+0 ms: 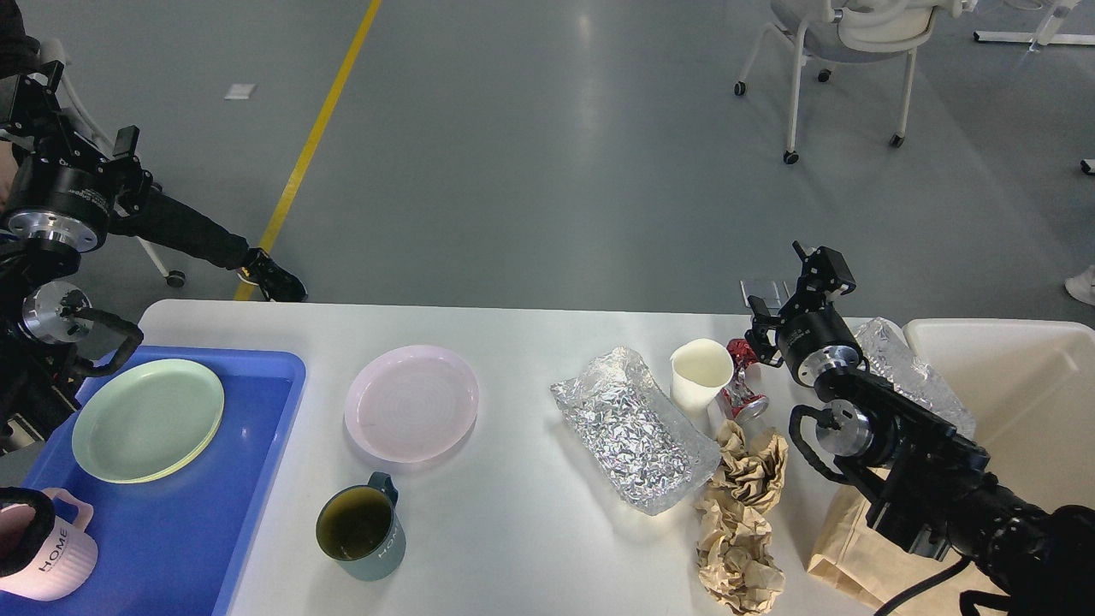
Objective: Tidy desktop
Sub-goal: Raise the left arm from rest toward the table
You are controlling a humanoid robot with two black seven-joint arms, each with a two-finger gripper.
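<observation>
The white desktop (530, 522) spans the lower half of the head view. On it lie a pink plate (411, 402), a dark green mug (359, 526), a silver foil bag (633, 428), a white paper cup (701, 372), a crushed red can (742, 389) and crumpled brown paper (744, 505). My right gripper (819, 267) hovers above the desk's far edge, just right of the cup and can, with nothing seen in it. My left gripper (85, 137) is raised at the far left, away from the desk. Both grippers' fingers stand open.
A blue tray (265, 402) at the left holds a green plate (147, 419) and a pink mug (43, 547). A cream bin (1009, 385) stands at the right, beside a clear crinkled bag (911, 372). A brown paper bag (843, 539) lies under my right arm.
</observation>
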